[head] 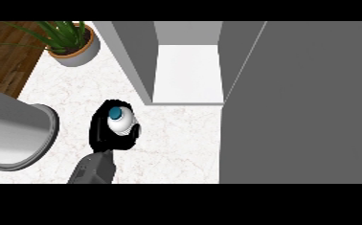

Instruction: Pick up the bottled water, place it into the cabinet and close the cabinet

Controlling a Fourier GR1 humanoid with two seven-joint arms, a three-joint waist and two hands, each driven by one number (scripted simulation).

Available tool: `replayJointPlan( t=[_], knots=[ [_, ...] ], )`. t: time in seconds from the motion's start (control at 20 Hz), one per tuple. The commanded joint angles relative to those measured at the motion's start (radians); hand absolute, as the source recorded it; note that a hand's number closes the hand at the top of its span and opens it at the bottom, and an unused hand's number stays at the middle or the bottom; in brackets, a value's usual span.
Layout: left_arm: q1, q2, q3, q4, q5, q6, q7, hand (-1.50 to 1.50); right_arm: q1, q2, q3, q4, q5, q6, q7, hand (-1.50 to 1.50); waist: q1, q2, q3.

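The bottled water (120, 119) is seen from above as a clear white bottle with a blue cap, standing over the marble counter (176, 142). My left hand (102, 132) is curled round it from the left, and the grey forearm runs down to the lower edge. The cabinet (187, 73) stands open just beyond and to the right, showing a white shelf between grey side walls. Its grey door (297, 114) is swung out and fills the right side of the view. My right hand does not show.
A potted green plant (71, 44) stands at the back left, next to a wooden surface (14, 56). A large silver round container (25, 133) sits at the left edge, close to my forearm.
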Motion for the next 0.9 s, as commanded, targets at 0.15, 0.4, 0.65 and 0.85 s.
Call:
replayJointPlan(
  t=[0.15, 0.4, 0.65, 0.85],
  knots=[
    [0.049, -0.002, -0.191, -0.292, 0.053, 0.124, 0.157, 1.5, 0.002, -0.006, -0.018, -0.133, -0.113, -0.01, 0.08, -1.5, 0.001, 0.001, 0.0],
    [0.03, -0.002, -0.42, -0.508, 0.084, 0.362, 0.265, 1.5, -0.045, 0.015, 0.003, -0.087, -0.075, -0.03, 0.075, -1.5, -0.003, 0.001, 0.0],
    [0.005, -0.002, -0.519, -0.685, 0.028, 0.525, 0.436, 1.5, -0.011, -0.023, -0.054, -0.09, -0.14, 0.011, 0.062, -1.5, -0.006, 0.001, 0.001],
    [-0.117, -0.002, -0.64, -0.657, 0.05, 0.743, 0.468, 1.5, -0.049, 0.022, 0.033, -0.09, -0.064, -0.004, 0.078, -1.5, -0.021, 0.005, 0.0]
  ],
)
